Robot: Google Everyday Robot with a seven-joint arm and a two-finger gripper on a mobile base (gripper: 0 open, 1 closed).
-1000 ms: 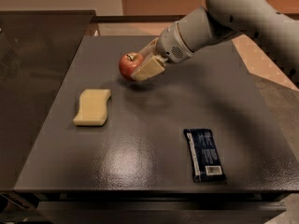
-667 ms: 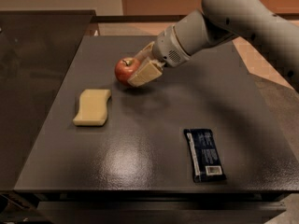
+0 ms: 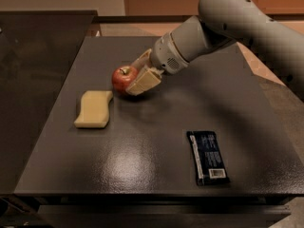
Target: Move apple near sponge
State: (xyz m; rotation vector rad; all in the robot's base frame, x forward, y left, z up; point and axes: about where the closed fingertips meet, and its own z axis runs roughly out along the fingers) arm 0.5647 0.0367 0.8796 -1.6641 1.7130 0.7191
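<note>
The apple (image 3: 123,79) is clamped in the tool (image 3: 134,78), very low at the table (image 3: 156,127); I cannot tell if it touches. It is near the sponge (image 3: 93,109), at its upper right corner. I think it is best to lower it softly and release slowly, so it does not roll. A dark packet (image 3: 208,156) lies well apart.

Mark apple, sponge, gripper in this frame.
apple (image 3: 121,78): camera view, red skin below stem.
sponge (image 3: 93,109): camera view, middle of top face.
gripper (image 3: 134,78): camera view, midway between jaws shut on apple, beyond the sponge's right end.
</note>
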